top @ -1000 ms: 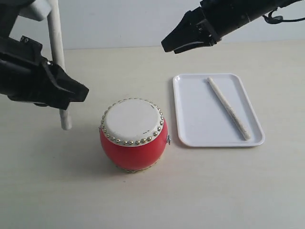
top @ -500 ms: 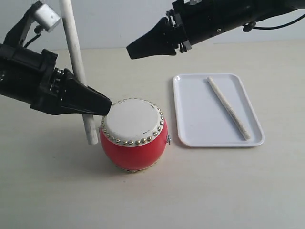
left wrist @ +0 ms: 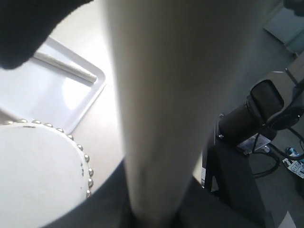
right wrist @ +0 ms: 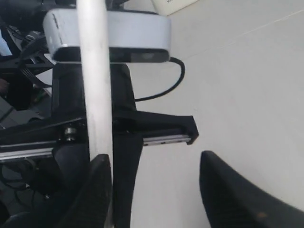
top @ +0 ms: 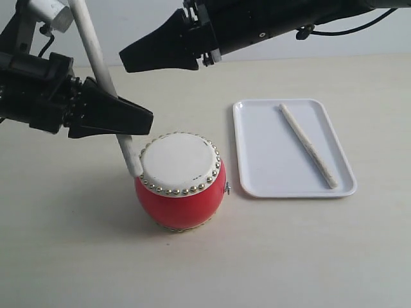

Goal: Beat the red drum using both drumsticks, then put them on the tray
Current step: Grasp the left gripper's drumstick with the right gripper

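The red drum sits unmoved on the tabletop, just left of the tray. Since half a second ago my left gripper, clenched on one drumstick, has swung in. The stick's lower tip now hangs above the drum's left rim, and its long axis runs steeply, top leaning up-left. My right gripper, jaws spread and empty, has reached farther left. The other drumstick lies diagonally in the tray.
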Controlling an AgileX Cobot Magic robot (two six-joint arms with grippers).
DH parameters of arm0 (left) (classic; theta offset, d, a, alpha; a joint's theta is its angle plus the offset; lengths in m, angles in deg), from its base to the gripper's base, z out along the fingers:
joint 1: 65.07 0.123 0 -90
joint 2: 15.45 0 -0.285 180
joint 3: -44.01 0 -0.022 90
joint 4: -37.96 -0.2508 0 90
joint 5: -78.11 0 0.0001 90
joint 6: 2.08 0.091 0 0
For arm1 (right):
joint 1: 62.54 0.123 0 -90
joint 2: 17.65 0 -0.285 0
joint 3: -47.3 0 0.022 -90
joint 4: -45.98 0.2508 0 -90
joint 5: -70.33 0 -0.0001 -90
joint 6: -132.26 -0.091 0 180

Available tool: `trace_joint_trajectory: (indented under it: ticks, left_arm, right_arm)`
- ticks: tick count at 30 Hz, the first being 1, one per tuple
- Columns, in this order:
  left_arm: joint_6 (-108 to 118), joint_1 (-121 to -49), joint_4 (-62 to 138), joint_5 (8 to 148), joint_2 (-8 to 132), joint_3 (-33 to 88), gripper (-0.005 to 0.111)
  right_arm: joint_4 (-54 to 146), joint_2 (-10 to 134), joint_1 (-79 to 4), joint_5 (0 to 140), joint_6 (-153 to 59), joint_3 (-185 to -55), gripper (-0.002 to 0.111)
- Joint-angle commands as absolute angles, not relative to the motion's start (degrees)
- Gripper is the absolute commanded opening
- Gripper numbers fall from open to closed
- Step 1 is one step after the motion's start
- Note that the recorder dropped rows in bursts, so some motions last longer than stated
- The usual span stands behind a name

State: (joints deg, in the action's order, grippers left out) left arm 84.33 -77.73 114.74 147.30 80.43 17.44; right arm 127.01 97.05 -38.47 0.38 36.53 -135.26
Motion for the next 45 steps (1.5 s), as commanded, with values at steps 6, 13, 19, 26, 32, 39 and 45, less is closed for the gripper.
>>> trace_joint_trajectory:
  ticks: [6, 13, 19, 26, 32, 39, 45]
  left_arm:
    - [84.75, -77.57, 117.28, 148.08, 80.36, 17.27, 0.0]
    - [84.75, -77.57, 118.37, 148.08, 80.36, 17.27, 0.0]
    - [84.64, -77.57, 118.31, 148.08, 80.36, 17.27, 0.0]
    - [84.52, -77.57, 118.53, 148.08, 80.36, 17.27, 0.0]
    - [84.42, -77.57, 118.4, 148.08, 80.36, 17.27, 0.0]
    - [84.42, -77.57, 118.28, 148.08, 80.36, 17.27, 0.0]
    - [84.17, -77.57, 118.28, 148.08, 80.36, 17.27, 0.0]
  right_arm:
    - [131.3, 96.61, -37.86, 0.37, 38.07, -135.06, 0.054]
    - [131.07, 96.61, -34.86, 0.37, 38.69, -135.06, 0.054]
    - [132.14, 96.61, -34.52, 0.37, 39.39, -135.06, 0.054]
    - [132.72, 96.61, -33.88, 0.37, 39.16, -135.06, 0.049]
    - [133.45, 96.61, -33.18, 0.37, 39.16, -135.06, 0.045]
    - [133.77, 96.61, -33.18, 0.37, 39.16, -135.06, 0.029]
    - [133.77, 96.61, -33.18, 0.37, 38.5, -135.06, 0.002]
